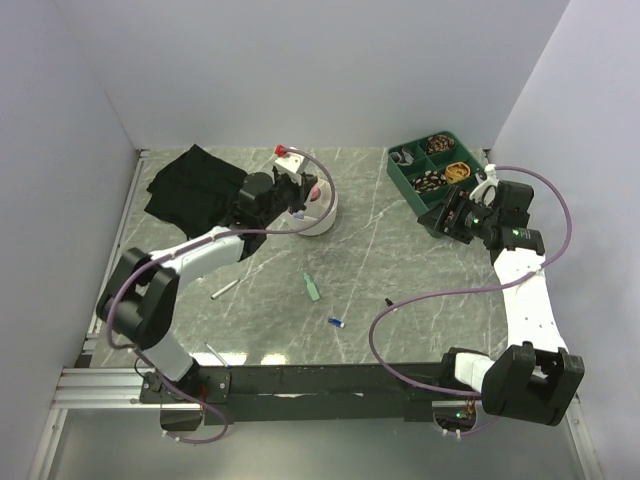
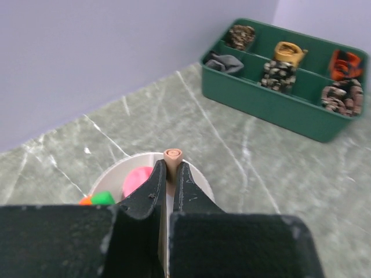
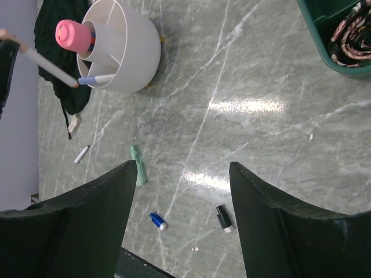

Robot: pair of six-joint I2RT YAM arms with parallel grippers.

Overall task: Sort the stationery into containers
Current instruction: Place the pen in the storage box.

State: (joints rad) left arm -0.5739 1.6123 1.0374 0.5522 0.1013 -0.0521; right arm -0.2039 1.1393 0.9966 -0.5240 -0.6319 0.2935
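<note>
Loose on the table lie a blue piece, black piece, green highlighter and grey pen. Beyond, the left gripper pinches a white pen tilted over the bowl, its shaft mostly hidden between the fingers. The right gripper hangs spread wide and empty near the tray.

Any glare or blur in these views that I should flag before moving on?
Right wrist: two bright glare patches on the table, but the small items stay legible. Left wrist: the white bowl below the left gripper and its pen looks soft, while the green tray reads clearer. Top external: two small glare patches at the table's front edge, and the left arm slightly blurred.
</note>
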